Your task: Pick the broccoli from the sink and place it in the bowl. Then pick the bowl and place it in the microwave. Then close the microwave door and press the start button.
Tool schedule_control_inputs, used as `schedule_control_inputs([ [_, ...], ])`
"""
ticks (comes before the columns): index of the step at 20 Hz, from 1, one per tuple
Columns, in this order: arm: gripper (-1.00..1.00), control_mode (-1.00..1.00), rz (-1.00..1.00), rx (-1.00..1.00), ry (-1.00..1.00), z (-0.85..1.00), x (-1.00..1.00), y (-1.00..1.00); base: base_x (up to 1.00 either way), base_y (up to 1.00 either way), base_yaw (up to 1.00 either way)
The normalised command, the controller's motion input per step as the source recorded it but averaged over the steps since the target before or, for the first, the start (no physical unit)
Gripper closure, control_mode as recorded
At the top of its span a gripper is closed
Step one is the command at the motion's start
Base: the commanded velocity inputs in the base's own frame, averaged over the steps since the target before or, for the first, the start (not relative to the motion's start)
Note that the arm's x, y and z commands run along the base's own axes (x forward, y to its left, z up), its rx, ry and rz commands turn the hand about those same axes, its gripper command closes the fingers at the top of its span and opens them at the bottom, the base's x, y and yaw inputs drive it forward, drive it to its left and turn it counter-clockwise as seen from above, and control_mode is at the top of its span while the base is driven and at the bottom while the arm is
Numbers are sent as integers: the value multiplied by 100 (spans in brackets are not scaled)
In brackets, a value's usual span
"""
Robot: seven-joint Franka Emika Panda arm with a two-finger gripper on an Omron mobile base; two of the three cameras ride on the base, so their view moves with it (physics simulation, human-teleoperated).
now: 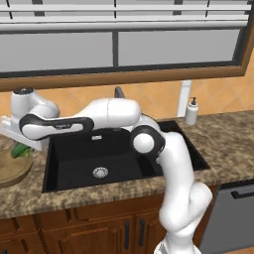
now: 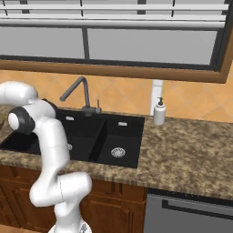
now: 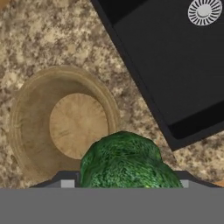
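Observation:
My gripper point(image 3: 124, 183) is shut on the broccoli point(image 3: 124, 162), a lumpy green piece held between the two dark fingertips point(image 3: 65, 182). It hangs over the near rim of the wooden bowl point(image 3: 65, 124), which stands on the granite counter left of the black sink point(image 3: 175, 65). In the left base view the arm reaches left across the sink point(image 1: 119, 158), and the broccoli point(image 1: 20, 150) hangs under the hand just above the bowl point(image 1: 11, 172). The bowl's inside holds nothing. The microwave and its door are out of view.
A grey faucet point(image 2: 77, 91) stands behind the double-basin sink point(image 2: 91, 132), and a white soap dispenser point(image 2: 159, 111) is at its back right corner. Granite counter point(image 2: 191, 150) stretches to the right. A dishwasher front point(image 2: 191, 214) sits below it.

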Motion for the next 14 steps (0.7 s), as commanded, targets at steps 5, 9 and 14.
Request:
schedule_control_inputs([
  [5,100,-100,0,-1,3,-60,0,2,0,0,0],
  [9,100,-100,0,0,0,-66,0,0,0,0,0],
  [14,100,-100,0,1,-1,-66,2,0,0,0,0],
])
